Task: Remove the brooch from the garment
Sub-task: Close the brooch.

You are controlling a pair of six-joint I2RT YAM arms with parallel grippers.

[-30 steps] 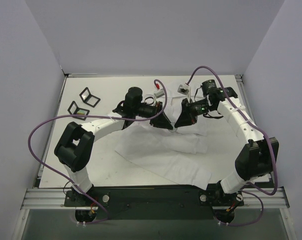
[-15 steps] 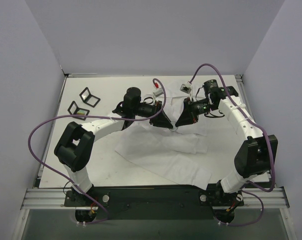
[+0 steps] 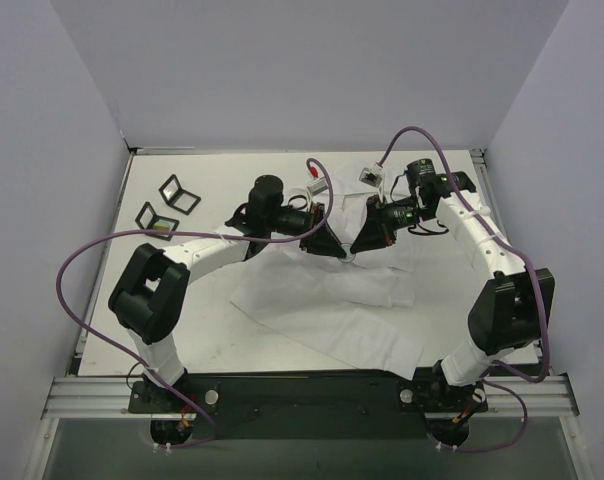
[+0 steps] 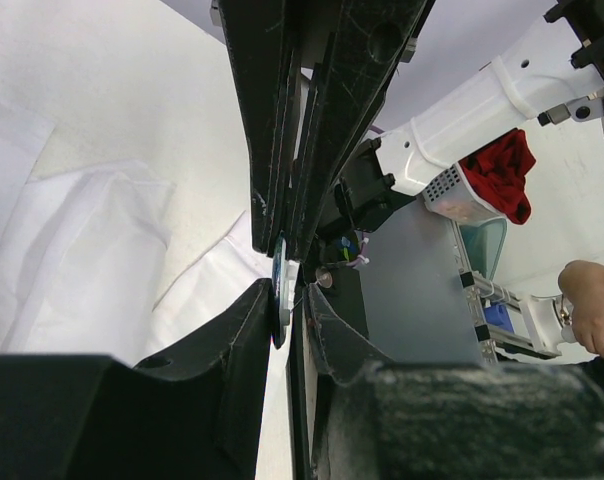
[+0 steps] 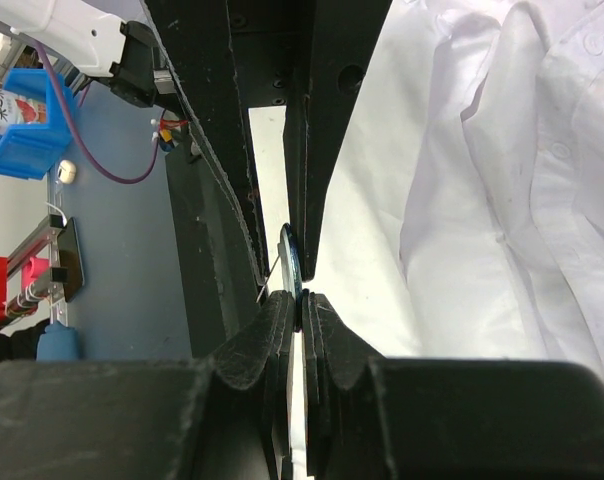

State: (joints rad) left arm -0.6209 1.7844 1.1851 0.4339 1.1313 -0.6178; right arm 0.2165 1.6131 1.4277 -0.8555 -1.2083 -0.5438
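The white shirt (image 3: pixel 322 300) lies spread on the table, and also shows in the left wrist view (image 4: pixel 82 230) and the right wrist view (image 5: pixel 482 200). Both grippers meet tip to tip above its upper middle. The brooch, a small blue disc seen edge-on (image 5: pixel 292 255), has a thin pin. My right gripper (image 3: pixel 359 250) (image 5: pixel 301 300) is shut on the disc's lower edge. My left gripper (image 3: pixel 337 252) (image 4: pixel 290 295) is closed narrowly round the brooch (image 4: pixel 279 285), disc against one finger, pin towards the other. The brooch is hidden in the top view.
Two small black-framed squares (image 3: pixel 180 192) (image 3: pixel 157 218) lie at the back left. White cable connectors (image 3: pixel 320 185) (image 3: pixel 370 178) hang over the shirt's far edge. Purple cables loop from both arms. The table has raised edges left and right.
The right arm's wrist and cable have shifted slightly. Both grippers stay tip to tip at the same spot over the shirt.
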